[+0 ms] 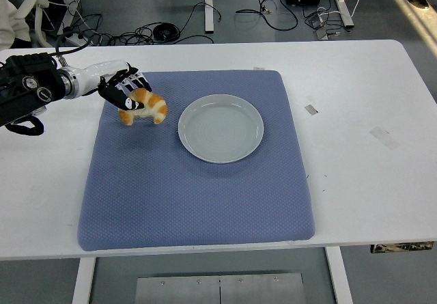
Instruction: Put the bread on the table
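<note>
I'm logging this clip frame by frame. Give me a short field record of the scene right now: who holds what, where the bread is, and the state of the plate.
left robot hand: shut on the bread
bread: croissant held over the blue mat's left part, left of the plate
plate: grey, empty, on the mat
blue mat: spread on the white table
right arm: out of view
task state: bread off the plate, not yet released

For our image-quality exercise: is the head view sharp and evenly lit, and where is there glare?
Head view: sharp throughout, the bread in the left hand unblurred; soft, even light on the mat; mild sheen on the plate; bright floor streak at top right.
</note>
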Available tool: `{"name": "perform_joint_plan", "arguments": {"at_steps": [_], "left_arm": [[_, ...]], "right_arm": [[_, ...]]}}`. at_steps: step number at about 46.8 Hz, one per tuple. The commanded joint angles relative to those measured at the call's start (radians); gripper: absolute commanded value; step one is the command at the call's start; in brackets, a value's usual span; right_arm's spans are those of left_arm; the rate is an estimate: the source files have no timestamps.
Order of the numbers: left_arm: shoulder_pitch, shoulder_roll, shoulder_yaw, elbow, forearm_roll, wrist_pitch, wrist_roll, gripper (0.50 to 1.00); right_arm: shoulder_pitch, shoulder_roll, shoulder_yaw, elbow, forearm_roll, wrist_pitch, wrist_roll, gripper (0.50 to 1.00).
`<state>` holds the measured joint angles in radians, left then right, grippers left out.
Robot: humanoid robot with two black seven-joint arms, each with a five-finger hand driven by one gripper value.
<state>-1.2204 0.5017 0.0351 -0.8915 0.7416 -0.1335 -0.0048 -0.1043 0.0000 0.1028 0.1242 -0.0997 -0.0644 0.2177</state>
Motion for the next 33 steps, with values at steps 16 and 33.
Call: {"name": "perform_joint_plan", "arguments": {"at_steps": [16, 33], "left_arm": [[0.035, 0.034, -0.003, 0.0, -0.002, 0.002, 0.0, 0.5], [0.041, 0.035, -0.004, 0.0, -0.018, 0.002, 0.002, 0.808]], "right_arm": [[0.0, 0.0, 0.0, 0.0, 0.0, 0.0, 0.0, 1.0], [0.0, 0.0, 0.0, 0.0, 0.0, 0.0, 0.0, 1.0]]}}
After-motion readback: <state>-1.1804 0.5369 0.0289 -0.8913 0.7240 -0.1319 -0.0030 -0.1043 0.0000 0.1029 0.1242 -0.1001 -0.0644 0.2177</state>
